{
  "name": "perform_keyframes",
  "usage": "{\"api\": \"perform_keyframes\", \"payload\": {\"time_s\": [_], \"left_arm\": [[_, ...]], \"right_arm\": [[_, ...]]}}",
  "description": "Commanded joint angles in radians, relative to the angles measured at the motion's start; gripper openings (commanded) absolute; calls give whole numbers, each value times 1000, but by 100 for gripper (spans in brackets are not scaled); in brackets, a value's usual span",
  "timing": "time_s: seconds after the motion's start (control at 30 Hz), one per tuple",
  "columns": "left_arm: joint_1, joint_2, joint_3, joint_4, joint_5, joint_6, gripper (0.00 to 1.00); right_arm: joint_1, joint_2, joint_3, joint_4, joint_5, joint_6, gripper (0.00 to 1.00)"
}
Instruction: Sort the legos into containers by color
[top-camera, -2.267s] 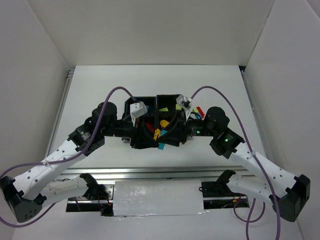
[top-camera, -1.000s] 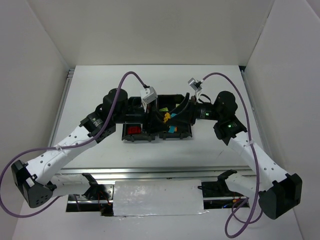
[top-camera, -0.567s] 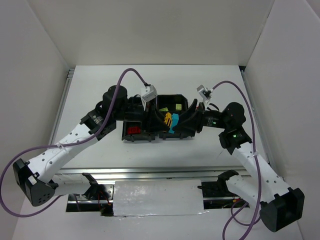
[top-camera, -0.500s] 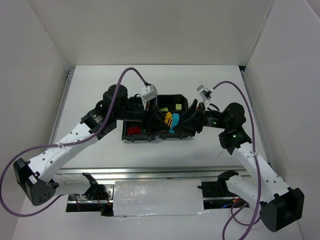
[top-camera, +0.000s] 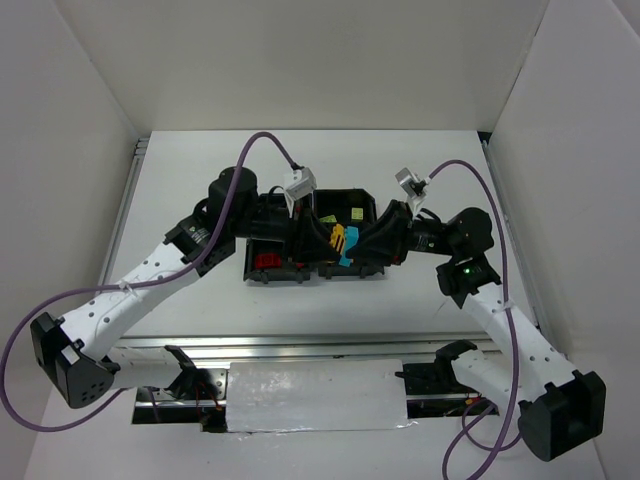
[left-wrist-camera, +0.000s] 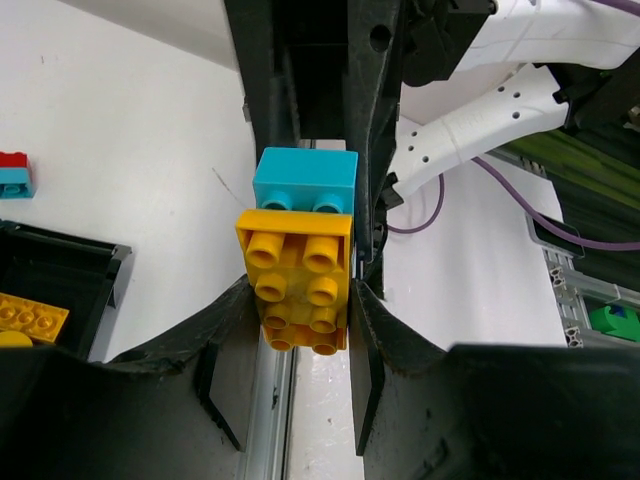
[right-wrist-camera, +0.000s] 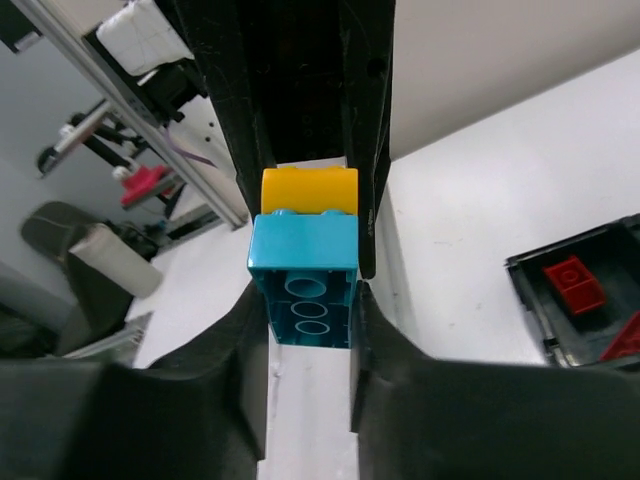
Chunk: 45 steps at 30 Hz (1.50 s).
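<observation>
Yellow brick and cyan brick joined face to face, and I am pinching them above the black tray.

I am reaching both arms inward, elbows out, meeting over the tabletop. My left end effector is clamping the yellow brick and my right end effector the cyan brick. The pair's long axis is running crosswise to the line between the end effectors. My left wrist camera is showing yellow studs; my right is showing cyan's hollow underside and red bricks in a compartment.
</observation>
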Motion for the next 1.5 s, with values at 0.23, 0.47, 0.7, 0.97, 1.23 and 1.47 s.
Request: {"api": "perform_keyframes", "payload": {"time_s": [0.23,0.47,0.7,0.97,1.23,1.47], "left_arm": [[57,17,34,48,-87,-15,0],[134,27,14,96,-43,-60,0],[137,144,49,67,-240,-83,0],[24,342,161,-22,-622,-72,0],[-12,535,255,-169,-790,-75,0],[-33,624,247,-210,-790,-74,15]], "right_arm": [[-28,-67,-57,-60,152,-73,0],[-94,-93,-93,-101,218,-61,0],[-111,-148,-55,-282,479,-87,0],[-110,-225,15,-489,672,-132,0],[-110,-257,22,-528,697,-150,0],[-110,-235,12,-522,691,-144,0]]}}
